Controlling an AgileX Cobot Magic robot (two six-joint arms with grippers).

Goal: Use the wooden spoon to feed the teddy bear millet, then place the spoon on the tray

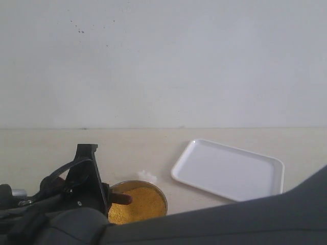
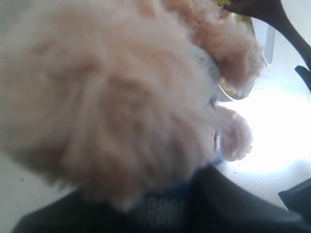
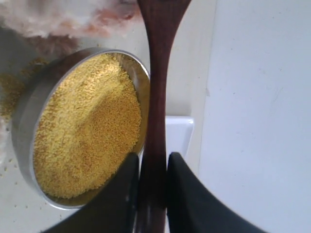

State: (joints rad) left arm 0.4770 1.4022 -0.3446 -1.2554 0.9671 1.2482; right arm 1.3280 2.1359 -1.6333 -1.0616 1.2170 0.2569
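Observation:
The teddy bear point(image 2: 112, 97) fills the left wrist view as blurred light-brown fur, with its striped shirt point(image 2: 163, 211) low down. My left gripper point(image 2: 160, 216) holds the bear, dark fingers point(image 2: 233, 204) on either side of the shirt. My right gripper point(image 3: 153, 162) is shut on the handle of the wooden spoon point(image 3: 156, 87). The spoon's oval end reaches the bear's fur point(image 3: 73, 17) past the rim of the metal bowl point(image 3: 24, 121). The bowl is heaped with millet point(image 3: 87, 131) point(image 1: 140, 204). The white tray point(image 1: 227, 168) lies empty right of the bowl. The bear is hidden in the exterior view.
Loose millet grains point(image 3: 9, 92) are scattered on the table beside the bowl. My right arm point(image 1: 84, 181) stands left of the bowl, and my dark left arm point(image 1: 245, 219) crosses the lower right foreground. A pale wall point(image 1: 163, 61) rises behind the table.

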